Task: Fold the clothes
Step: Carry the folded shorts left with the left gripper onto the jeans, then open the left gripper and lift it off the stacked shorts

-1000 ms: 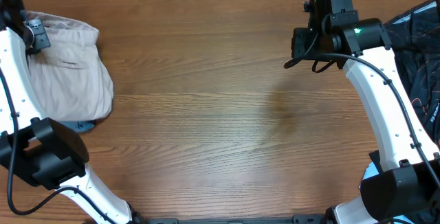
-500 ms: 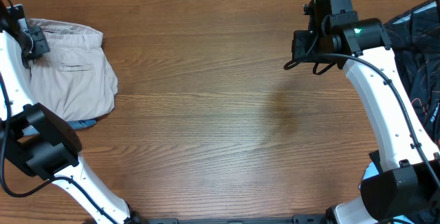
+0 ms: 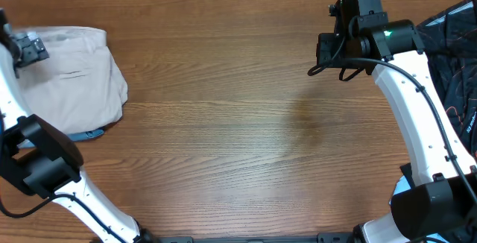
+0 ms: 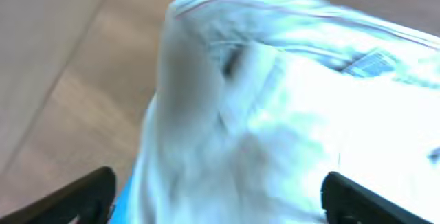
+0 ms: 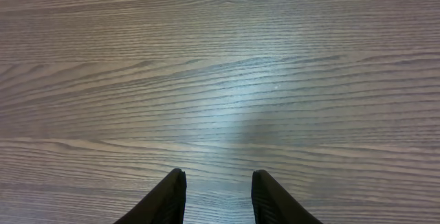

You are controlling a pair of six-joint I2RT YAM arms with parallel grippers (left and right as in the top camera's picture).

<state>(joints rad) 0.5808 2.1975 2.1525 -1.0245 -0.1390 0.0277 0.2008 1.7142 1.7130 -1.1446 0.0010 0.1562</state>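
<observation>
Left-wrist view blurs and overexposes the shorts (image 4: 275, 135); overhead sharp.

The left arm (image 3: 7, 86) and right arm (image 3: 408, 105) show white links and black joints; the right hand (image 5: 217, 174) has dark tapered fingers and seemingly a green wrist light (image 3: 387, 33).

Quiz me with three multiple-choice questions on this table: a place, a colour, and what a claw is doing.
1. Where do the beige shorts lie? A) left end of the table B) centre C) right end
2. What colour peeks out under them? A) red B) light blue C) green
3. What does the right gripper hold? A) the shorts B) a cup C) nothing
A: overhead shows them far left. B: a blue edge shows beneath them. C: only bare wood between its fingers.
</observation>
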